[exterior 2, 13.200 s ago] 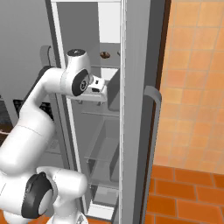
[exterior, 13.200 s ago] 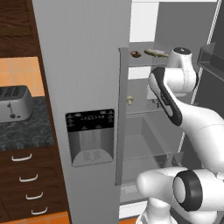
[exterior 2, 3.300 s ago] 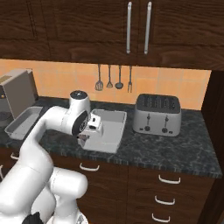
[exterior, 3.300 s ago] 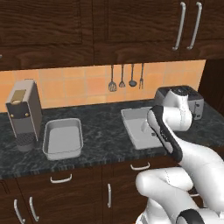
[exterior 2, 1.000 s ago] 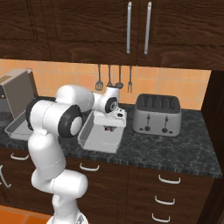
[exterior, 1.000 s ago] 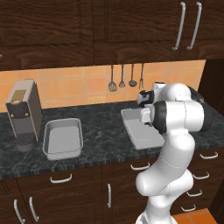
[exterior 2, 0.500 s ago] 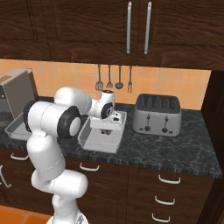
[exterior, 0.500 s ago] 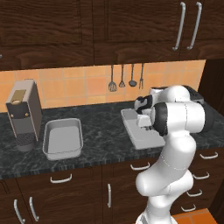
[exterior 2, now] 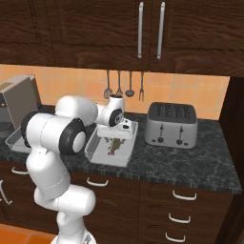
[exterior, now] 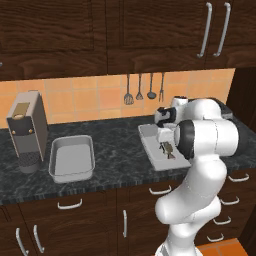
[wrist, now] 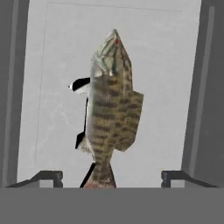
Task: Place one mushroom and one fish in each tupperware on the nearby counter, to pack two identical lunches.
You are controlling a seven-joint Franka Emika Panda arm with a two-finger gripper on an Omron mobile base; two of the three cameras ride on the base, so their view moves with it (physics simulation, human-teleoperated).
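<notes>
Inside the right-hand tupperware (exterior: 148,141) on the table (exterior: 115,150), the fish (wrist: 110,113) lies on the pale floor. The fingers (wrist: 47,177) stand spread apart either side of its tail, gripping nothing.

The arm (exterior: 200,150) is glossy white, built of rounded bulbous segments. Dark grey rings mark its joints. The fingertips (wrist: 48,177) are small and dark.

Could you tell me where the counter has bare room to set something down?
The tray beside the coffee machine is bare, and so is the counter between the two trays. The tray beside the toaster is crowded: a fish lies there under the end effector.
</notes>
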